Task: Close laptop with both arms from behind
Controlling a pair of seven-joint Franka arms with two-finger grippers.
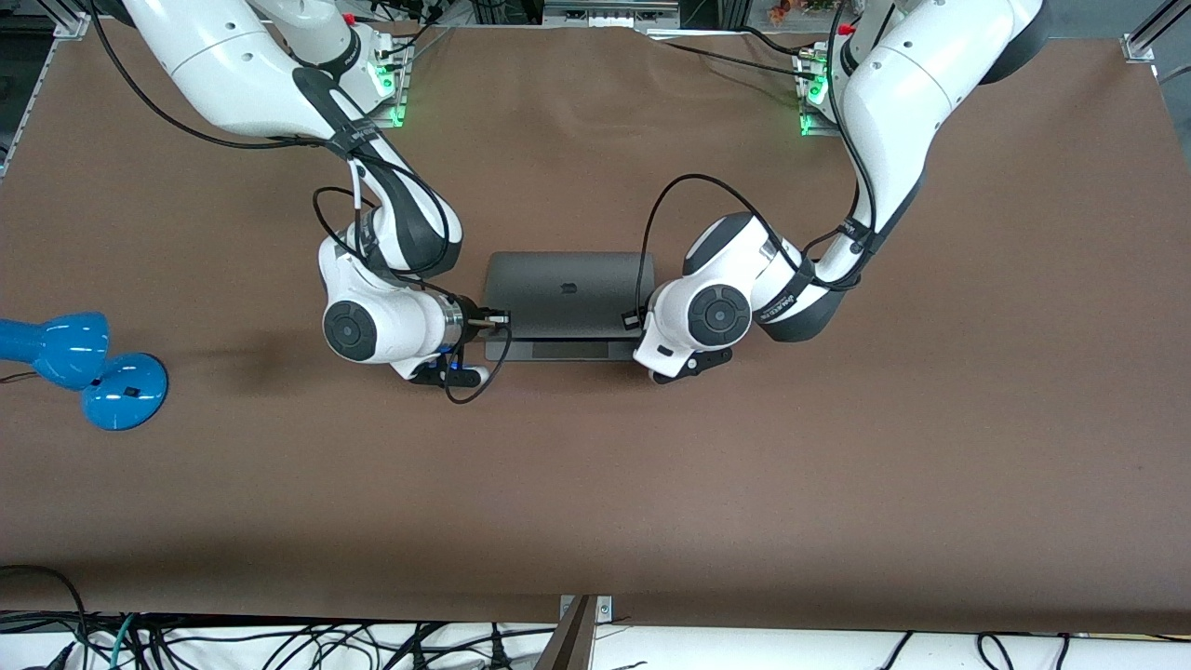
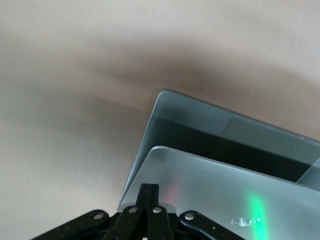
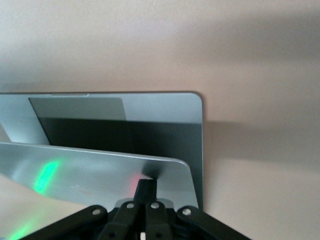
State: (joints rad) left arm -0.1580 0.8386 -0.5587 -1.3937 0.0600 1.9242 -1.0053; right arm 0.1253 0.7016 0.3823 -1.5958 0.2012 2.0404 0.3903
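Brown bench (image 1: pixel 595 484), bare in the middle, cables along the edge nearest the front camera, green lights at both arm bases.

Going across the front view from its left: blue lamp (image 1: pixel 88 368) lying well apart from the right end effector, toward the right arm's end of the bench. Not part of the job.

Next, right end effector (image 1: pixel 491 319), fingers pinched shut on nothing, tips pressed against the back of the lid at its corner. In the right wrist view, closed fingers (image 3: pixel 145 192) touching the lid's upper edge, keyboard deck visible past it.

Then laptop (image 1: pixel 569 300), mid-bench, between the two end effectors, lid partly lowered and tilted toward the front camera, a strip of deck and trackpad showing under it. Long axis running from one end effector to the other, so each sits at one end of the lid. Black apple logo on the lid; no other readable writing on it.

Last, left end effector (image 1: pixel 635 319), likewise shut and empty, fingertips (image 2: pixel 149 192) against the lid's other corner. Small print on the left arm's black band, too small to read.

Judged from this: lid lies just ahead of both end effectors, equally close to each, so an even push down and toward the front camera looks needed. Uneven pressure could twist the lid or slide the laptop.
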